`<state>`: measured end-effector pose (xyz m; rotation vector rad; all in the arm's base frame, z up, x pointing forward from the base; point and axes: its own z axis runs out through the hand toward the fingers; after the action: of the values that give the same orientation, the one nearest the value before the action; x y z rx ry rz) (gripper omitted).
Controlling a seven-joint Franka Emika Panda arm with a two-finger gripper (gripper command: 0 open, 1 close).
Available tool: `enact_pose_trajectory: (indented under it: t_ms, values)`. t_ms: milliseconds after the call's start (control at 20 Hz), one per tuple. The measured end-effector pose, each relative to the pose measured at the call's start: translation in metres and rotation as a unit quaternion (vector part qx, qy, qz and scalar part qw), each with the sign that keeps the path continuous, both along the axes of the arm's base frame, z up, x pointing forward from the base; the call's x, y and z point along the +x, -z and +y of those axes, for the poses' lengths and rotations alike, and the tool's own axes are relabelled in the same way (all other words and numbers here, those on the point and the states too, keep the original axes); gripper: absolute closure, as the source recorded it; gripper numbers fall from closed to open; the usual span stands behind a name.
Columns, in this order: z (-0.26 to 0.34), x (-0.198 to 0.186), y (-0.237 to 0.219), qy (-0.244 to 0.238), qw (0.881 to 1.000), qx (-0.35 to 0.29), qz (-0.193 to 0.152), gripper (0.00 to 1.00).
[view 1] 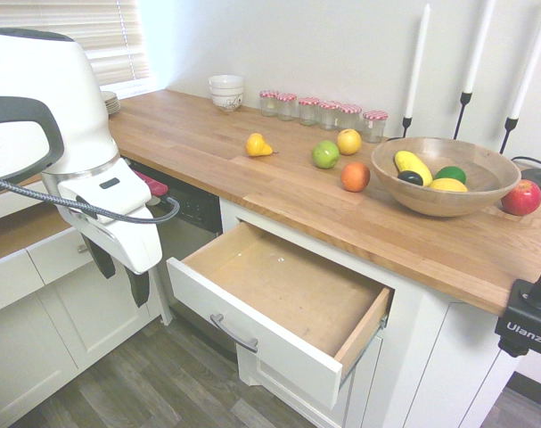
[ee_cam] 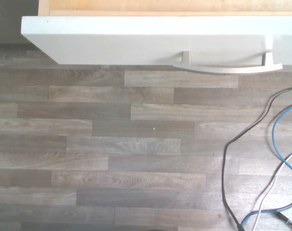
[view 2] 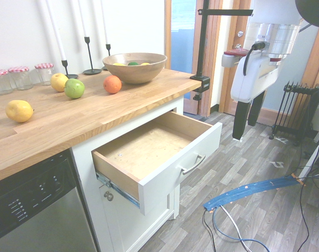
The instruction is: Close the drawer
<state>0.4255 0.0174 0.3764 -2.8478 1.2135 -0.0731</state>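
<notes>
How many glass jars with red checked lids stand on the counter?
6, in one row along the wall between the white bowls and the candlesticks: jars.

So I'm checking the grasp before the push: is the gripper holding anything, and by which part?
Nothing is held. The gripper hangs open over the floor, apart from the drawer; its silver handle is untouched.

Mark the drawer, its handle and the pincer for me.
drawer (view 1: 252, 323): first exterior view, white front panel.
handle (view 1: 233, 335): first exterior view, middle of the silver bar.
pincer (view 2: 247, 122): second exterior view, between the dark fingertips.
</notes>
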Motion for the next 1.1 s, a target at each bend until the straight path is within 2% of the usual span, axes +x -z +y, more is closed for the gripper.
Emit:
enact_pose_trajectory:
  t_ms: [250, 450, 1100]
  values:
    - [-0.001, 0.001, 0.005, 0.001, 1.0, 0.0, 0.004, 0.0]
    - [-0.007, 0.002, 0.03, 0.008, 1.0, 0.001, 0.011, 0.0]
    - [-0.042, 0.026, 0.183, 0.02, 0.999, 0.002, 0.041, 0.0]
